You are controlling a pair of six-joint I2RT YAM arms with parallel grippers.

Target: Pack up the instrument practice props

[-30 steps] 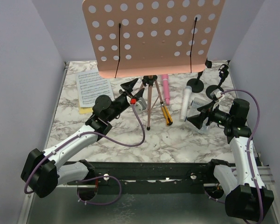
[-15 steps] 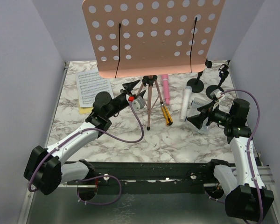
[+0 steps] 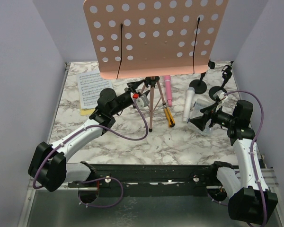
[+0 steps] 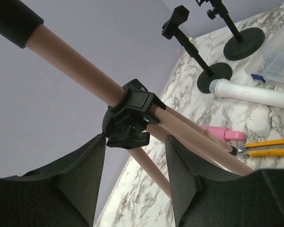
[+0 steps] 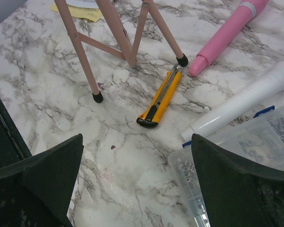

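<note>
Now that our left fingers [image 4: 80, 175] have reached the pink tripod [image 3: 151, 101] standing on the counter [image 3: 180, 142], they sit half-open just beside its black collar [image 4: 132, 111], poised for a first grasp, while our right fingers [image 5: 52, 175] hang wide and empty.

I see a table [image 3: 170, 142] with a white top full of grey swirls, like marble. A small cutter [image 5: 160, 100] lies flat on it, near the middle. The cutter is yellow, with a black end that points toward me. A little to its right sits a clear plastic box [image 5: 246, 156] with blue clips on its edge. I can see tiny metal bits inside, kept in small compartments. A tiny dark red spot [image 5: 112, 147] marks the tabletop near the box. Plain pale purple walls [image 3: 19, 71] stand around the table. A long black bar [image 3: 151, 172] runs along the near edge.
</note>
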